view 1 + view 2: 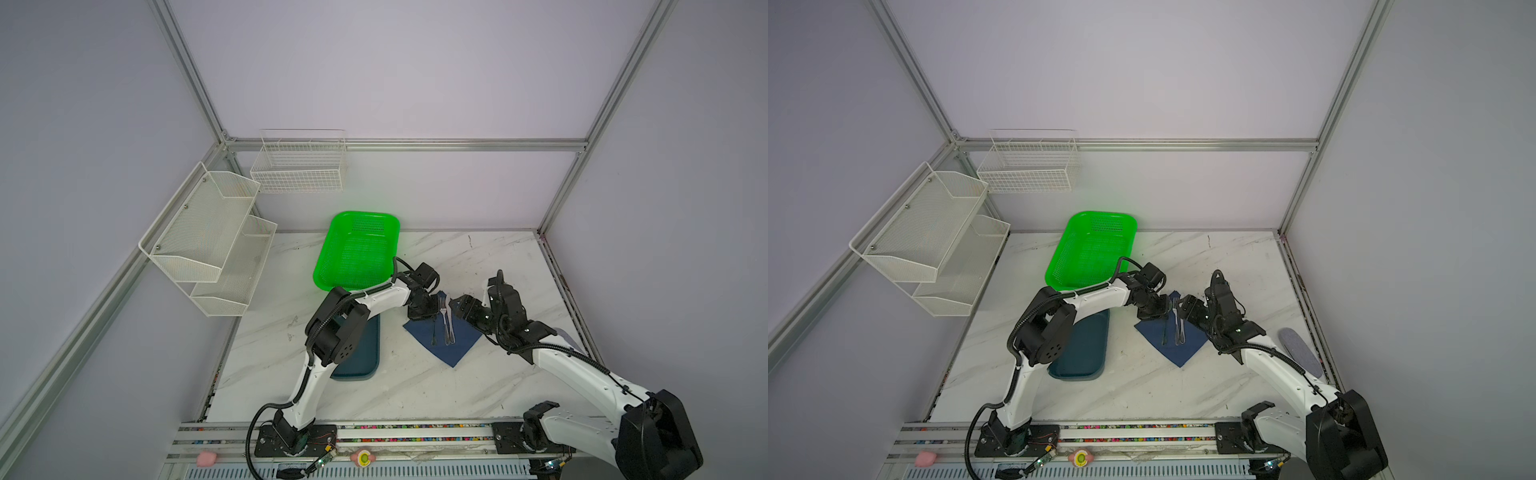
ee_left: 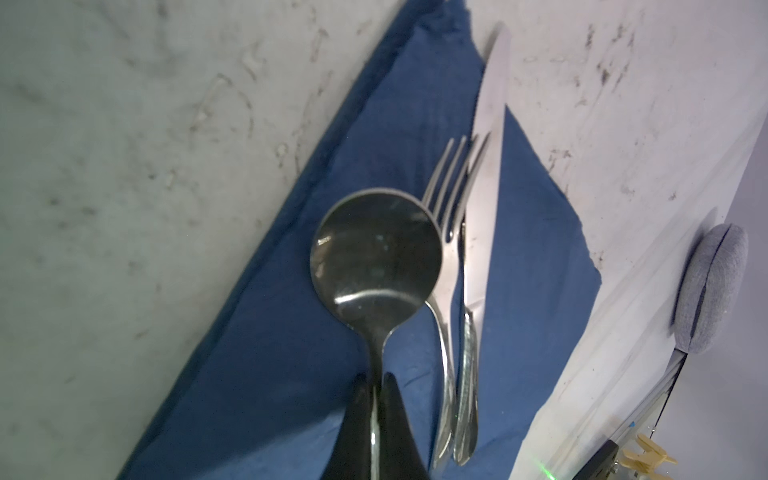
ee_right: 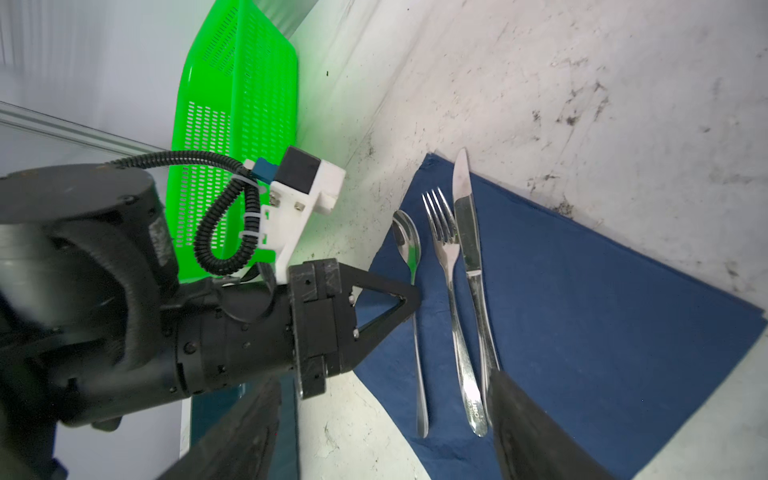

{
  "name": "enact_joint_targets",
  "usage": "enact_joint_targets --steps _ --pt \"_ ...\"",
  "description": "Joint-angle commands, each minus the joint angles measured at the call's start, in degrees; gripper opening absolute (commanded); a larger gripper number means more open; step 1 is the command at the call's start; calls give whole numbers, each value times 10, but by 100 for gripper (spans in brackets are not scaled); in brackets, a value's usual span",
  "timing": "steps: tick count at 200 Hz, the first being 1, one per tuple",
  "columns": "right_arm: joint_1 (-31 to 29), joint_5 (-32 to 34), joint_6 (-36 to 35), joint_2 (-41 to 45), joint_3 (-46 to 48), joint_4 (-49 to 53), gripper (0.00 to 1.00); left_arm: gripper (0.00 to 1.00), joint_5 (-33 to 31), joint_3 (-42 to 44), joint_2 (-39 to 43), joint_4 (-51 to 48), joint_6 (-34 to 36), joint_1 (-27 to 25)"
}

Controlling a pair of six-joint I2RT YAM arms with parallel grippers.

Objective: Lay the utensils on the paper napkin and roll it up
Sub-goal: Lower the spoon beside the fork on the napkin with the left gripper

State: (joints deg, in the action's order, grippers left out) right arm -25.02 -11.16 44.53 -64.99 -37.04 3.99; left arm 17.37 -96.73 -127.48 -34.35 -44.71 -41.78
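Observation:
The navy paper napkin lies as a diamond on the marble table. A silver fork and knife lie side by side on it. The spoon lies along the napkin's left edge, parallel to the fork. My left gripper is shut on the spoon's handle just behind the bowl. I cannot tell whether the spoon rests on the napkin. My right gripper hangs open over the handle ends, with one of its fingers above the knife handle and nothing held.
A dark teal tray sits left of the napkin, partly under the left arm. The green mesh basket stands behind it. A grey oval pad lies near the table's right edge. White wire racks hang on the left wall.

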Motion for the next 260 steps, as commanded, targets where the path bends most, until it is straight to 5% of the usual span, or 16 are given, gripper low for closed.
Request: enact_joint_targets --steps 1,260 --pt "2 -9 9 -8 1 -9 79 0 1 -67 -2 9 -30 -3" --pt "2 27 40 14 12 4 77 13 26 -86 -21 -5 -79 -1"
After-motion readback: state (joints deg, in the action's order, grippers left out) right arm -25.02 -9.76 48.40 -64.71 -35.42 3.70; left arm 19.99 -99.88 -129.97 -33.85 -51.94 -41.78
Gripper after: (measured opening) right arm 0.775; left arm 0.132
